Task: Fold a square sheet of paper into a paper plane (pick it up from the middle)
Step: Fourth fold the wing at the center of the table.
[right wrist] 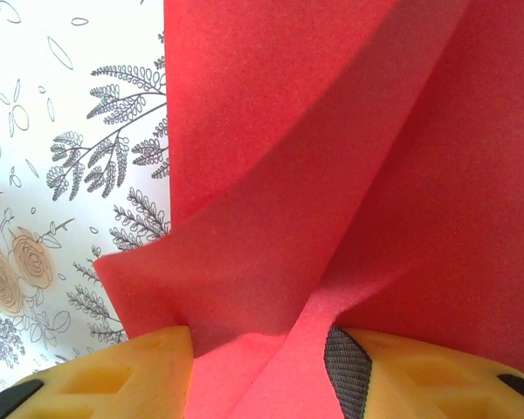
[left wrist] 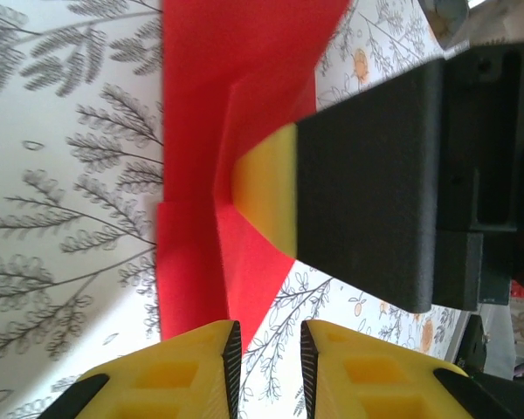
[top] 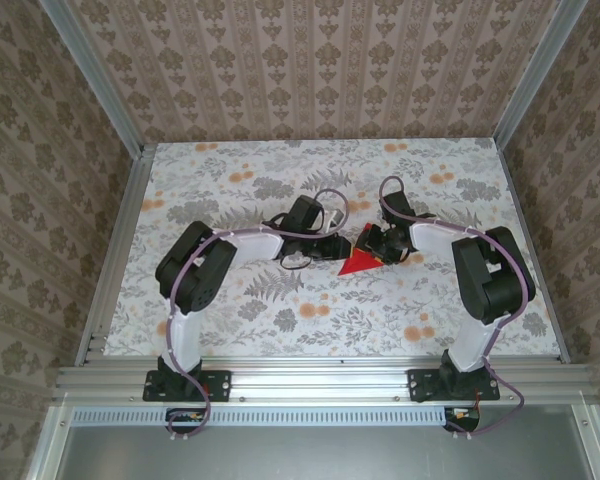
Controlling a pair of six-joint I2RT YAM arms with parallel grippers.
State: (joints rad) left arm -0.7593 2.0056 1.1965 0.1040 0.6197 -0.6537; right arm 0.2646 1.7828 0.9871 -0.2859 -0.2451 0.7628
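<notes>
Overhead: Two arms meet at the middle of the flowered table [top: 230, 190]. The paper [top: 360, 264] lies between the left gripper [top: 338, 247] and the right gripper [top: 372, 243] as a small red wedge.
Overhead, heading: The wedge's tip points near-left, and its long axis slants from there up toward the right gripper (too small here to read the folds).
Left wrist: The paper [left wrist: 192, 262] runs up and down the frame and narrows toward the left gripper [left wrist: 268, 332]. The jaws stand slightly apart with tablecloth showing between them, and nothing is clamped. A yellow-tipped finger [left wrist: 262, 188] of the right gripper rests on a raised flap.
Right wrist: The paper [right wrist: 349, 175] billows up in a loose, uncreased fold and passes between the fingers of the right gripper [right wrist: 258, 349]. The fingers stand well apart, and whether they pinch the sheet cannot be told.
Progress: By the look of it, partway. Flaps are turned in and a point is formed, but the shape is no narrow dart. The centre crease and the wings appear to remain.
</notes>
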